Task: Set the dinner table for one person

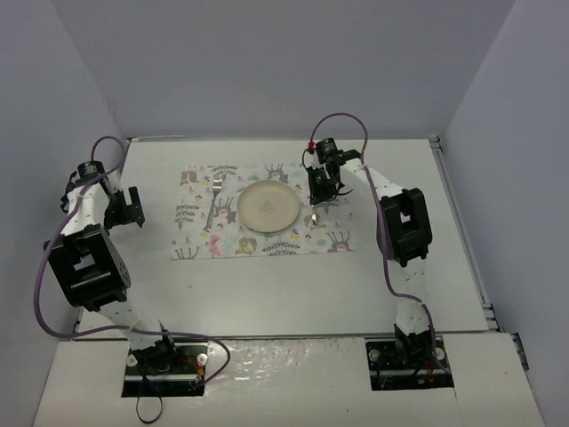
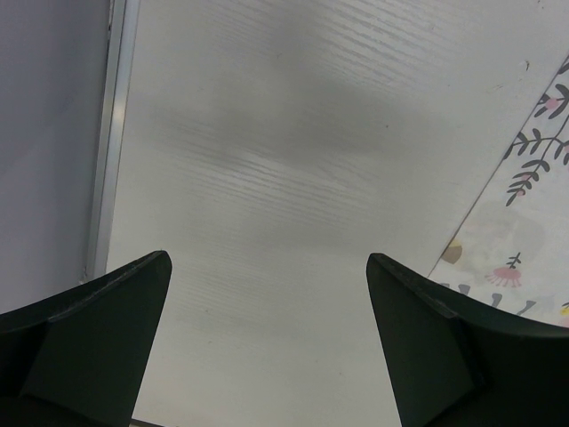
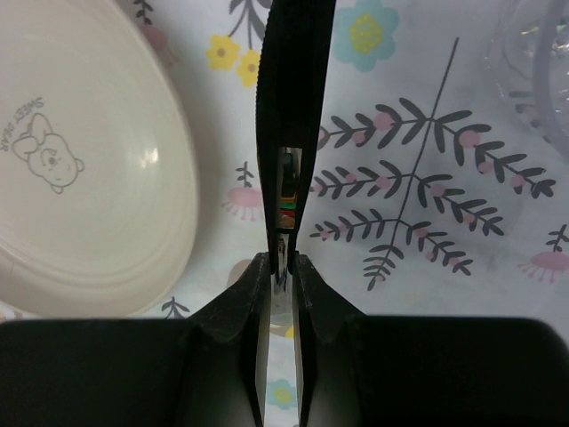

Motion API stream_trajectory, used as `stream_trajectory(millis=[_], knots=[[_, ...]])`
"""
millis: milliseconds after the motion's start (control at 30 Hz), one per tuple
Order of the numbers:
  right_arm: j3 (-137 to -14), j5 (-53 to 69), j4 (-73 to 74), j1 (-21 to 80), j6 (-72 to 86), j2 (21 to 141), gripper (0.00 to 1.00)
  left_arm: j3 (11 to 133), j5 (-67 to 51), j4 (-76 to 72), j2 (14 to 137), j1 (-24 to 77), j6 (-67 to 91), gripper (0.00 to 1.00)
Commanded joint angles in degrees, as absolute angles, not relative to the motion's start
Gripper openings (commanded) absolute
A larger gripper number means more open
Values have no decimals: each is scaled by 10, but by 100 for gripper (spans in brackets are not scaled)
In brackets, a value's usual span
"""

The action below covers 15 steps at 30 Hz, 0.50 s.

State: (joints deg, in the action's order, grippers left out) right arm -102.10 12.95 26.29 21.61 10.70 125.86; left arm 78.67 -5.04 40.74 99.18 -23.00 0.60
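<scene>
The off-white dinner table carries a white placemat printed with pastel animals and plants. A cream plate sits at the mat's middle, and a fork lies on the mat left of it. My right gripper hovers just right of the plate. In the right wrist view it is shut on a thin black-handled utensil, seen edge-on over the mat beside the plate. My left gripper is open and empty over bare table, left of the mat.
A clear glass stands on the mat at the far right of the utensil. The table's metal left edge and the grey wall lie close to my left gripper. Grey walls enclose the table on three sides.
</scene>
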Motion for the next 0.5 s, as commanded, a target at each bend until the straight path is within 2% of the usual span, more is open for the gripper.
stream_trajectory(millis=[0, 200, 267, 333, 400, 467], knots=[[-1016, 115, 247, 205, 108, 1256, 0, 806, -45, 391, 993, -236, 2, 90], [-1037, 121, 246, 197, 91, 1280, 0, 805, -49, 385, 1001, -235, 1, 90], [-1046, 126, 246, 193, 86, 1287, 3, 803, -48, 382, 1000, -235, 1, 90], [-1052, 124, 246, 192, 76, 1288, 19, 802, -47, 380, 999, -235, 1, 90], [-1057, 121, 246, 193, 62, 1284, 43, 802, -49, 376, 997, -235, 1, 90], [-1059, 117, 245, 193, 55, 1279, 48, 803, -53, 372, 996, -235, 1, 90]])
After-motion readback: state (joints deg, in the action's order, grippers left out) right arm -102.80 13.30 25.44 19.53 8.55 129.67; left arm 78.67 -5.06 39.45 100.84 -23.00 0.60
